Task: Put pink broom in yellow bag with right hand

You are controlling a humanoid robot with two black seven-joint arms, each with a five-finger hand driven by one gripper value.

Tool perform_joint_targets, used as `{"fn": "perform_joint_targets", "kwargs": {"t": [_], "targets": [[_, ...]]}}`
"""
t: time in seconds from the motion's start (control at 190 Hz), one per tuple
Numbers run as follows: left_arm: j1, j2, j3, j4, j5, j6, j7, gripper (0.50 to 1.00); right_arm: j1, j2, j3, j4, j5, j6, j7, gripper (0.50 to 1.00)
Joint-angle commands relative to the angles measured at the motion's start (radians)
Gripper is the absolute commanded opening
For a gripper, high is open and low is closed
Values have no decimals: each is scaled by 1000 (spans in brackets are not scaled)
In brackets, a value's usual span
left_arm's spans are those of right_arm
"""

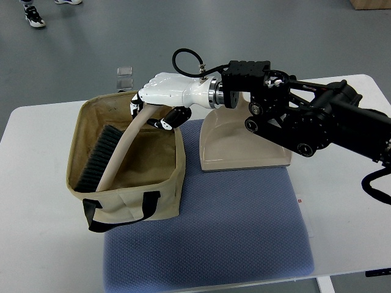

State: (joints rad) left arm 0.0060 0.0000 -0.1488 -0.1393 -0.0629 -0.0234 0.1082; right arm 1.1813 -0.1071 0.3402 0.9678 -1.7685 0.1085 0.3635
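Note:
The broom [116,155] has a pale pink handle and dark bristles. It lies slanted inside the open yellow-tan bag [131,202], bristles toward the bag's left wall and handle end up at the bag's far right rim. My right hand [157,104] reaches in from the right over the bag's far edge. Its fingers are curled around the top of the broom handle. The left arm does not show.
A beige dustpan [241,149] lies on the blue mat [214,232] right of the bag, partly under my right arm. A small clear cup [125,78] stands beyond the bag. The white table [36,201] edge runs along the front. A person's shoes [33,15] show at top left.

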Motion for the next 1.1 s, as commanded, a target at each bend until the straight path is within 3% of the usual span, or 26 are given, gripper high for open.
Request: {"fn": "perform_joint_targets", "kwargs": {"t": [0.0,0.068,0.389,0.651,0.84,1.092], "targets": [[0,0,0,1,0,0,-1,1000,-11,10,-1,0,1,-13,2,682],[0,0,0,0,0,0,-1,1000,-12,12,0,-1,3,-21,2,760],[0,0,0,0,0,0,1,1000,-11,-12,36,-1,24,-26,3,823],[0,0,0,0,0,0,1,1000,-92,-121,293,-6,106,-21,5,846],[0,0,0,0,0,-1,-1,1000,-238,-184,520,-84,397,-26,14,858],[0,0,0,1,0,0,-1,1000,-394,-197,646,-162,731,-58,17,862]]}}
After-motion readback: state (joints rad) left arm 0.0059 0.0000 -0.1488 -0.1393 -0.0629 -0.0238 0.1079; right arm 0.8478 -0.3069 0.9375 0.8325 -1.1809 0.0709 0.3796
